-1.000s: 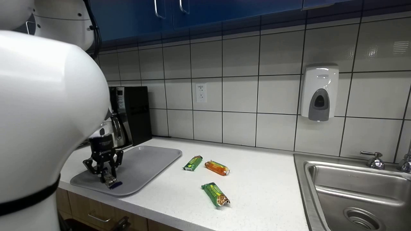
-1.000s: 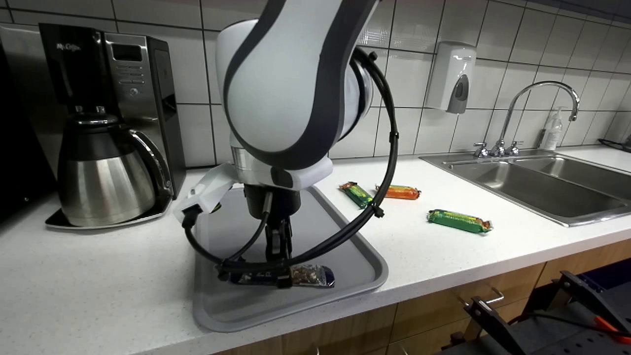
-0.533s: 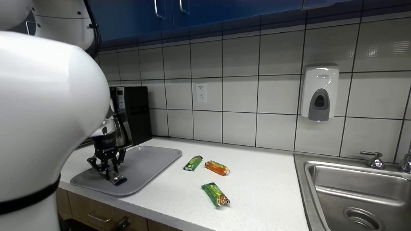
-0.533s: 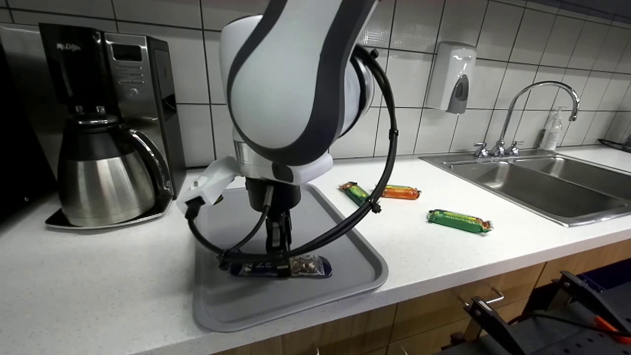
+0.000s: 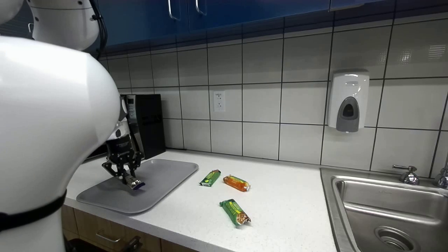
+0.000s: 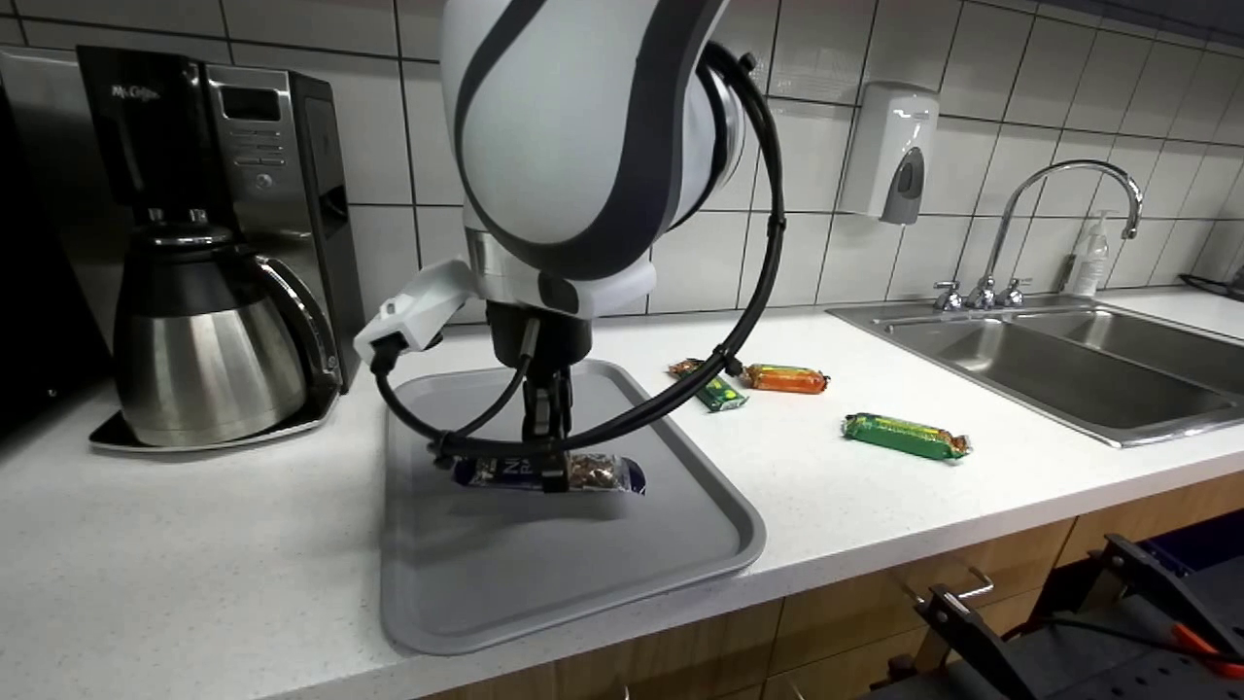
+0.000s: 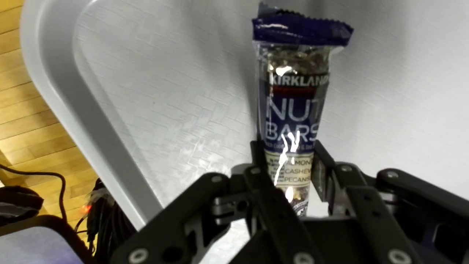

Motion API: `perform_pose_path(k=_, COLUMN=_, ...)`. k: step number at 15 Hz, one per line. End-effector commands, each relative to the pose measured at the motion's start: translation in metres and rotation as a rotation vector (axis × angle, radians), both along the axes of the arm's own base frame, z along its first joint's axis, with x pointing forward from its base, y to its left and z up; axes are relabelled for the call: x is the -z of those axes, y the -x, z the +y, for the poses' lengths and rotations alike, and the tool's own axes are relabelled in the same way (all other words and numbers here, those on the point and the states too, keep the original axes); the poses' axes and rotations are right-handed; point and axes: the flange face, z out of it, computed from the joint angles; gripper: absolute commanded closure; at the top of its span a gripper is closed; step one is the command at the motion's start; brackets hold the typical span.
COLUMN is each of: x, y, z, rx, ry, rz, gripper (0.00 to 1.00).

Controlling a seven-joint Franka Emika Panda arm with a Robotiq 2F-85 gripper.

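Note:
A Kirkland nut bar in a dark blue and clear wrapper shows in the wrist view (image 7: pixel 293 110) and in both exterior views (image 5: pixel 134 182) (image 6: pixel 598 472). My gripper (image 7: pixel 287 148) is shut on it, one finger on each side; in the exterior views the gripper (image 5: pixel 127 175) (image 6: pixel 554 467) points down. The bar is held roughly level above the grey tray (image 5: pixel 164 171) (image 6: pixel 583 574), with a shadow on the tray below it. The black cable and a finger cover part of the bar in an exterior view.
Two green-wrapped bars (image 5: pixel 210 177) (image 5: pixel 235 212) and an orange-wrapped bar (image 5: pixel 237 183) lie on the white counter beside the tray. A coffee maker (image 6: pixel 282 194) with a steel carafe (image 6: pixel 209 360) stands near the tray. A steel sink (image 6: pixel 1050 360) is at the far end, below a soap dispenser (image 6: pixel 889 151).
My gripper has risen from near the tray surface, carrying the nut bar up and somewhat toward the tiled wall. The other bars and the tray have not moved.

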Motion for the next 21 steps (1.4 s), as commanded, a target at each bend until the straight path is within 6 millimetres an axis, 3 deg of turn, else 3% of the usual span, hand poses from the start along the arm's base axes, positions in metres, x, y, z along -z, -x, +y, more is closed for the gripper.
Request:
perform_pose_path(k=1, x=-0.021, y=-0.002, z=-0.006, rx=0.019, ry=-0.012, rz=-0.043, gripper=0.92)
perform_pose_path(k=10, x=-0.031, y=-0.019, z=-0.041, rx=0.075, ry=0.018, rz=-0.098, gripper=0.92)
perform_pose_path(k=21, x=-0.032, y=-0.023, z=-0.098, rx=0.173, ry=0.021, rz=-0.131, gripper=0.92)
